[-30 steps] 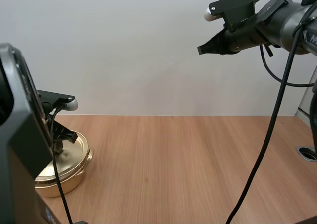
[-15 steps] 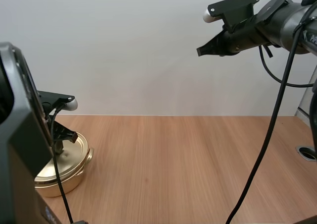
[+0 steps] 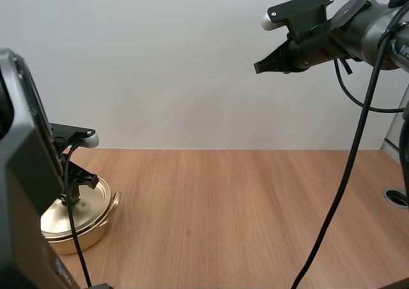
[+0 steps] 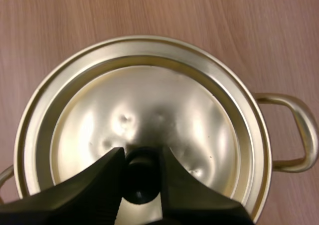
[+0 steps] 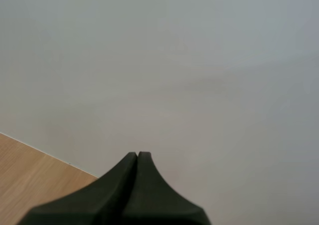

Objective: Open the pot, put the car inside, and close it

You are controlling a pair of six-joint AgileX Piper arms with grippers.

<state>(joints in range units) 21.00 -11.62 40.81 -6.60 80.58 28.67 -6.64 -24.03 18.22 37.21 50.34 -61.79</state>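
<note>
Pot (image 3: 97, 227) is located at the near left of the table (image 3: 255, 206), close to the left arm's base. Lid (image 4: 149, 105) is seated on the pot and most of the rim is visible. A few shallow dents are noted in the lid near its centre. One side handle (image 4: 294, 130) is seen projecting over the wood.

Left gripper (image 4: 141, 160) is positioned directly over the lid. The black knob (image 4: 139, 185) is clamped between its two fingers, one on each side.

Right gripper (image 3: 259, 65) is held high over the far right of the table, well apart from the pot, with its tips pointed left. Its fingers are pressed together into one dark wedge with nothing between them.
</note>
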